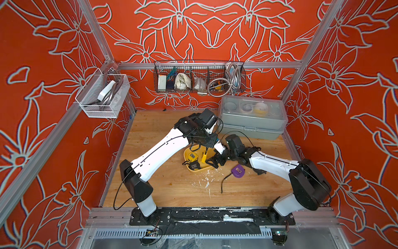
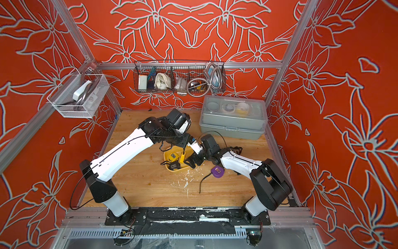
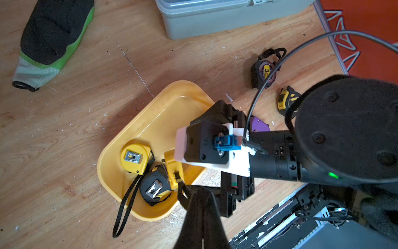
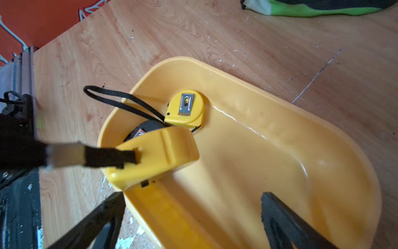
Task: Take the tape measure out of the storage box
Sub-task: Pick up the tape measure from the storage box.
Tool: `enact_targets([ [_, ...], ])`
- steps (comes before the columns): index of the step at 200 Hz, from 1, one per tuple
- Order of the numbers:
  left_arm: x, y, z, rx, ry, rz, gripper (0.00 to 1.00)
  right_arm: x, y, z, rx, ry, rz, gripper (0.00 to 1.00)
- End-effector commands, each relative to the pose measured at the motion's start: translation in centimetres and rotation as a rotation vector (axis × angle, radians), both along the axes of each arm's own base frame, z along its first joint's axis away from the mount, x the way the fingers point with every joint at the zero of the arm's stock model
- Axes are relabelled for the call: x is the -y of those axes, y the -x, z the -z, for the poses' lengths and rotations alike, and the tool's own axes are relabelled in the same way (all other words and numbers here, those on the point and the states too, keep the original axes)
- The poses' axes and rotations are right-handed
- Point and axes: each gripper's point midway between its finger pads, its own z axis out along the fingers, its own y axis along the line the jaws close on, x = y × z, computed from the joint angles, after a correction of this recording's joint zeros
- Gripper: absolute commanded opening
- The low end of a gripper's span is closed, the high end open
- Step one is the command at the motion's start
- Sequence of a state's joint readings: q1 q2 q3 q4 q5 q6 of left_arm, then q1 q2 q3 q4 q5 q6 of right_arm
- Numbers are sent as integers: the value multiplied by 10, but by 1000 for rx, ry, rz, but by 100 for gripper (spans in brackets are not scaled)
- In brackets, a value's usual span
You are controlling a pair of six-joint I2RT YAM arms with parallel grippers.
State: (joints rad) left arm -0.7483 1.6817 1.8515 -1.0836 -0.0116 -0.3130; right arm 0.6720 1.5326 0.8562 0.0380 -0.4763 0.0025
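Yellow tape measure (image 4: 155, 155) hangs in the air above the storage box (image 4: 247, 129), its strap (image 4: 103, 158) pinched in the closed left gripper (image 3: 191, 194). The right gripper (image 4: 192, 195) is spread wide astride the box wall, holding nothing. A slow, straight lift is advised. "3" is read on a black tape (image 3: 263, 72) outside.

Storage box (image 4: 258, 155) half bare; tape measure (image 4: 155, 155) tilted over one wall; right arm (image 3: 275, 151) overhangs, top access probably tight.

both arms inward, left high and right lower, left claw (image 3: 182, 190) tightly closed, right claw (image 1: 212, 162) wide apart beside it
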Motion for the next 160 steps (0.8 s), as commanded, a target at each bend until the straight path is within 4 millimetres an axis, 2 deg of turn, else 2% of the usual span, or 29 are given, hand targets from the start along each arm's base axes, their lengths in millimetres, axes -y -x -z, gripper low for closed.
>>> enact_targets([
  [1,-1,8,-23,31,44,10,0,-19,1,-22,1,-111,-53,100],
  [33,-2,9,-30,40,59,6,0,-42,21,-22,-62,-155,-175,99],
  [60,-1,10,-35,51,67,9,0,-46,11,-16,-48,-124,-136,99],
  [108,-7,10,-37,65,45,3,0,-41,13,-13,-64,-85,-118,81],
  [150,-8,11,-41,75,49,7,0,-43,22,-8,-114,-118,-135,61],
  [160,-9,11,-41,77,46,4,0,-44,22,-9,-119,-121,-135,53],
])
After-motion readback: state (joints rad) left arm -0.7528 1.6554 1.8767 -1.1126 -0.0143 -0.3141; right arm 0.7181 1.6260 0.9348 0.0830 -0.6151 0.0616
